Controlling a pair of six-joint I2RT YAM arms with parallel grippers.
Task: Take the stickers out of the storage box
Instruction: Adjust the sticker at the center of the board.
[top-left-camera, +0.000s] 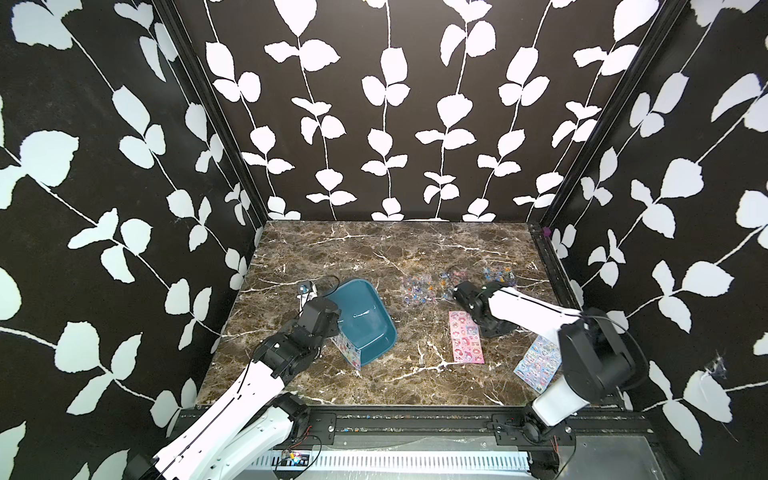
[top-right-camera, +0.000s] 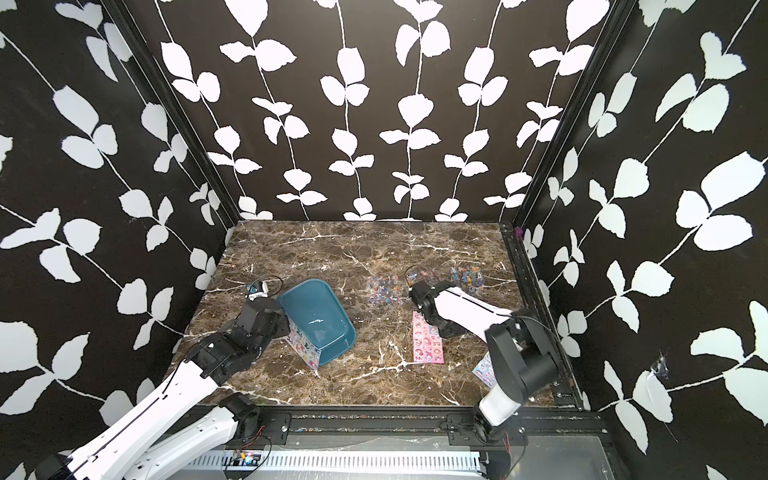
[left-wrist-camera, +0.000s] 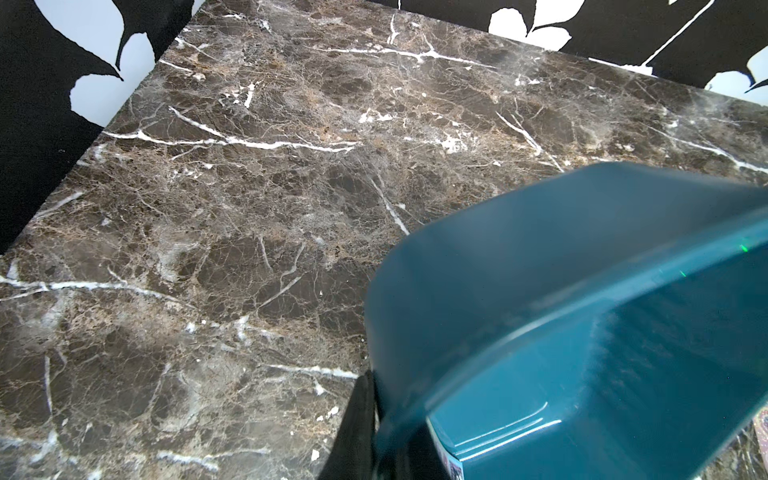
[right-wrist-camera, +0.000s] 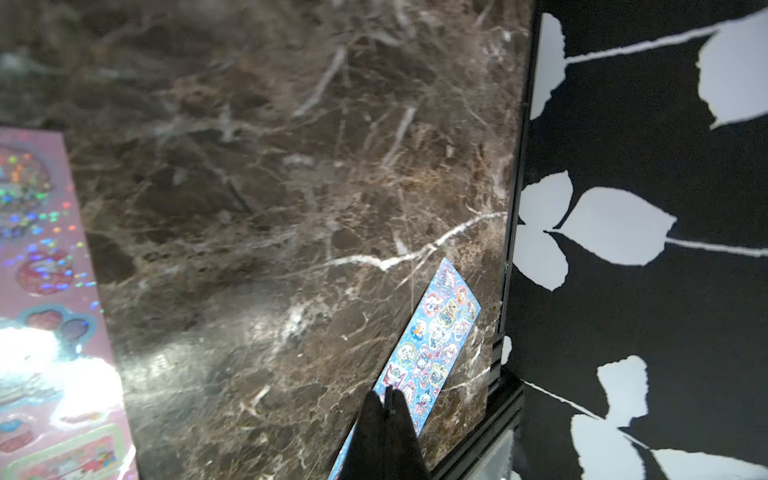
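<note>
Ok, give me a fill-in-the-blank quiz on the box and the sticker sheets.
1. The box isn't ___ inside.
2. ___ clear sheets lie at the far side of the table.
3. The sheet by the table's right edge is ___ in colour.

Missing words: empty; three; blue.

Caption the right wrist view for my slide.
Right gripper shut over the marble table; light-blue sticker sheet and pink sticker sheet lie flat.
</note>
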